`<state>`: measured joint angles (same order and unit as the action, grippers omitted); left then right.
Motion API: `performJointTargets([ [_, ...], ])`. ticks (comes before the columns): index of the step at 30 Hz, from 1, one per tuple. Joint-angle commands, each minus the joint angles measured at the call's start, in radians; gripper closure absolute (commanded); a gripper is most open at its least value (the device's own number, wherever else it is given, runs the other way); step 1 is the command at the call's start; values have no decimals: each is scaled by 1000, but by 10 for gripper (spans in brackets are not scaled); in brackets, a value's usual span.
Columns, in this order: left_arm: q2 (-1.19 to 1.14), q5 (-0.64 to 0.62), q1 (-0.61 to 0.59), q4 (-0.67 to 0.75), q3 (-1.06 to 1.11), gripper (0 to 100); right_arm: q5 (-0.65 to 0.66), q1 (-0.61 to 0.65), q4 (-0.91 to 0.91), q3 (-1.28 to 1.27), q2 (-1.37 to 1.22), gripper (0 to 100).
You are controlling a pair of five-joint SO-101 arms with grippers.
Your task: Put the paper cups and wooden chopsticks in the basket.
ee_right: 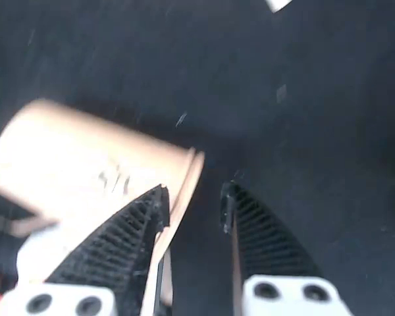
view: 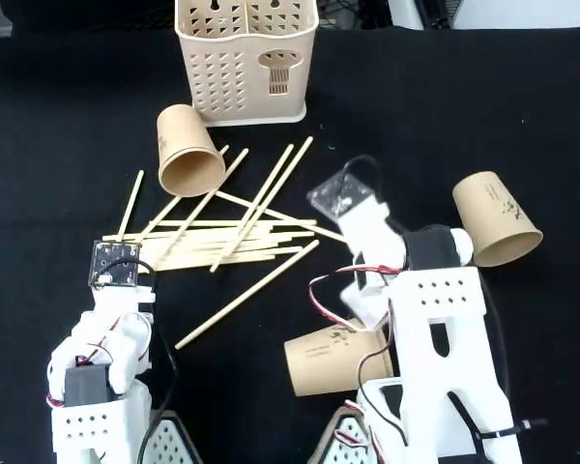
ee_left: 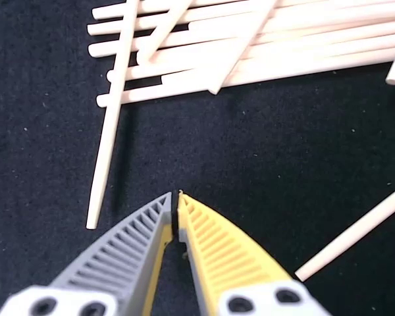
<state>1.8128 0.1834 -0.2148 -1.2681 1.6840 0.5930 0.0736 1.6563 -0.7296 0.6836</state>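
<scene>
A cream slotted basket stands at the back centre. Three brown paper cups lie on their sides: one just left of the basket, one at the right, one by the right arm's base. Several wooden chopsticks lie scattered mid-table. My left gripper is shut and empty, hovering just short of the chopstick pile. My right gripper is open, and one black finger sits against the rim of a lying cup.
The table is covered with black cloth. One chopstick lies apart, diagonally, between the two arms. The white right arm overhangs the nearest cup. Open cloth lies at the far left and far right of the basket.
</scene>
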Motion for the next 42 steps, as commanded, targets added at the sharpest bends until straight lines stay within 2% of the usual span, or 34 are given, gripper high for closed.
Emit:
performJointTargets([
  [1, 6, -6, 10, -3, 15, 970, 60, -49, 89, 101, -1, 834],
  [7, 6, -6, 10, -3, 15, 970, 83, -49, 106, 127, -208, 791],
  [12, 6, -6, 7, -3, 15, 970, 209, -49, 106, 176, -512, 791],
  [16, 6, -6, 7, -3, 15, 970, 252, -55, 104, 248, -644, 838],
  [20, 6, -6, 7, -3, 15, 970, 244, -55, 104, 283, -661, 942],
  [29, 6, -6, 7, -3, 15, 970, 301, -51, 104, 286, -613, 955],
  [30, 6, -6, 7, -3, 15, 970, 301, -48, 104, 283, -605, 983],
  [35, 6, -6, 8, -3, 15, 970, 288, -54, 104, 317, -567, 986],
  [42, 6, -6, 7, -3, 15, 970, 172, -55, 83, 490, -564, 986],
])
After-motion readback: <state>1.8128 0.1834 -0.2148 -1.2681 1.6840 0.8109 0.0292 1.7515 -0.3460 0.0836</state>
